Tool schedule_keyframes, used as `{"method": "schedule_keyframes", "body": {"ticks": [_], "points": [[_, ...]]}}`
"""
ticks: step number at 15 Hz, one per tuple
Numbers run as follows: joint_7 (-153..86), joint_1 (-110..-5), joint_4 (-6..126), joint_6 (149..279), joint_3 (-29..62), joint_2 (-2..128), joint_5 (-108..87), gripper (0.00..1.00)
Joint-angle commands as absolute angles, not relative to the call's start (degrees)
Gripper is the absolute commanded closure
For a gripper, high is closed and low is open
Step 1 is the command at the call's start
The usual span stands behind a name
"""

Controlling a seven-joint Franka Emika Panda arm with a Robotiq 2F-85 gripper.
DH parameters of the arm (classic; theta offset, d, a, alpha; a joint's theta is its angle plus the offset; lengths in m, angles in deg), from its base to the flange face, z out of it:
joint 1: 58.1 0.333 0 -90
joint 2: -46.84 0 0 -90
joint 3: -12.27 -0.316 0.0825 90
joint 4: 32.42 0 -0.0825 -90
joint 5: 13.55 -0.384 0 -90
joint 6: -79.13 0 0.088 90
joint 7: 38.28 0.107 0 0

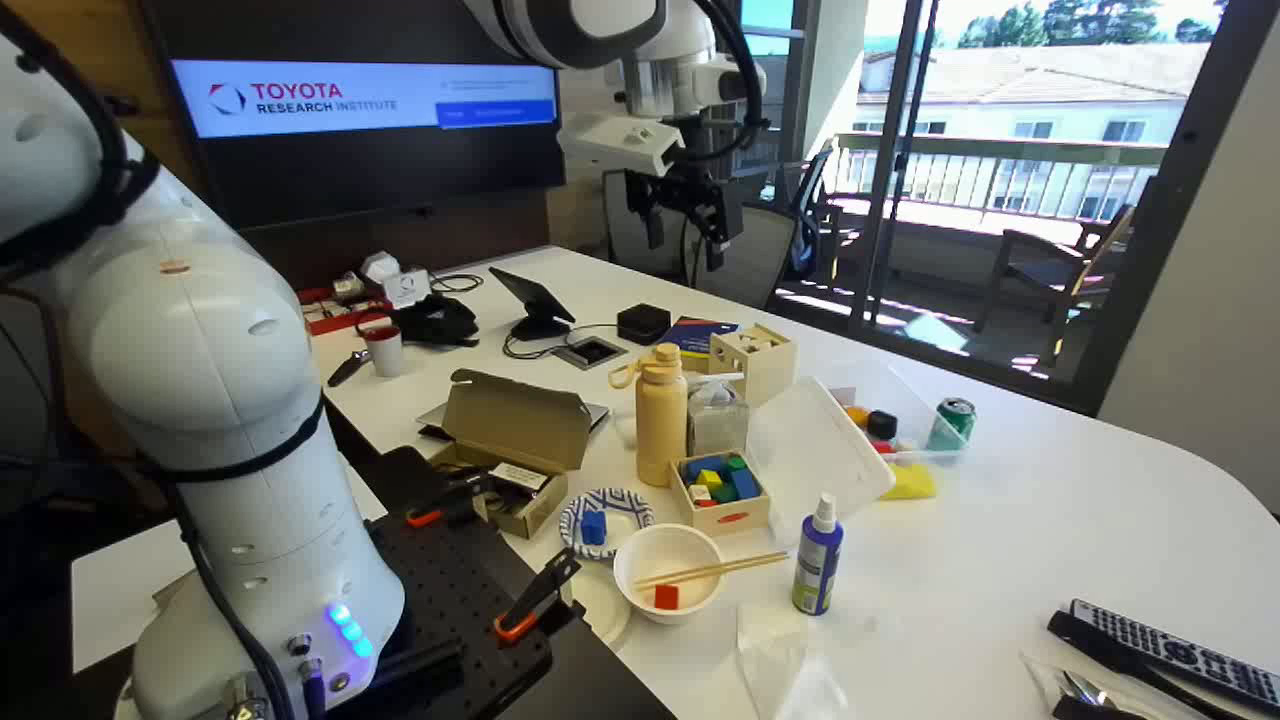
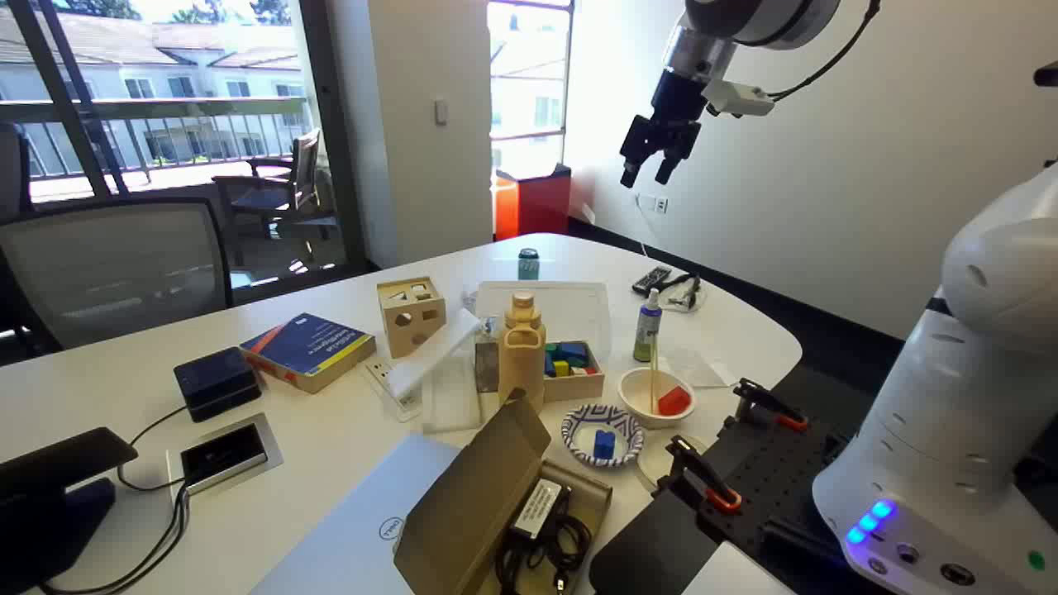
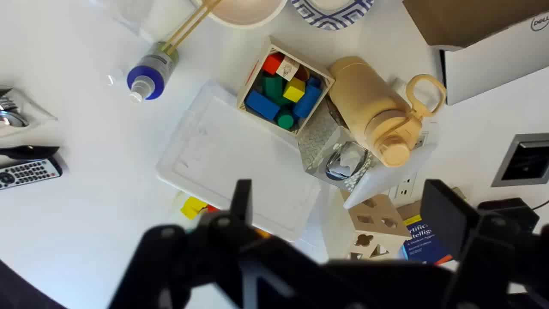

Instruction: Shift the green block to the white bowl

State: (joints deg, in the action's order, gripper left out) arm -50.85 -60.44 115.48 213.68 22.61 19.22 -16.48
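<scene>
Green blocks (image 3: 285,119) lie packed in the wooden box (image 1: 705,521); the spread, empty hand (image 2: 646,174), well above, should centre over one, descend straight, then lift clear toward the white bowl (image 1: 668,549).

Well below the gripper (image 2: 646,174) stand a wooden shape sorter (image 3: 377,231), a tan bottle (image 1: 661,425) and a spray bottle (image 1: 817,565). Lower than it, too, lie a blue-covered book (image 2: 310,343) and a remote control (image 3: 30,172).

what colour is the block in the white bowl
Red. The red block in the white bowl shows best in an exterior view.
</scene>
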Motion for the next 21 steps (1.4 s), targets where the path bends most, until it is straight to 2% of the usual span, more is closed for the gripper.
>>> {"method": "schedule_keyframes", "body": {"ticks": [1, 7, 13, 17, 21], "points": [[-51.01, -60.84, 115.37, 213.49, 22.23, 19.24, -16.7, 0.0], [-51.55, -59.53, 112.16, 217.34, 22.99, 27.1, -19.79, 0.0], [-49.88, -57.76, 105.88, 227.17, 20.9, 44.41, -26.78, 0.0], [-40.93, -58.73, 100.47, 232.07, 17.19, 56.59, -22.15, 0.0], [-33.82, -58.43, 95.95, 235.31, 17.18, 65.88, -18.96, 0.0]]}}
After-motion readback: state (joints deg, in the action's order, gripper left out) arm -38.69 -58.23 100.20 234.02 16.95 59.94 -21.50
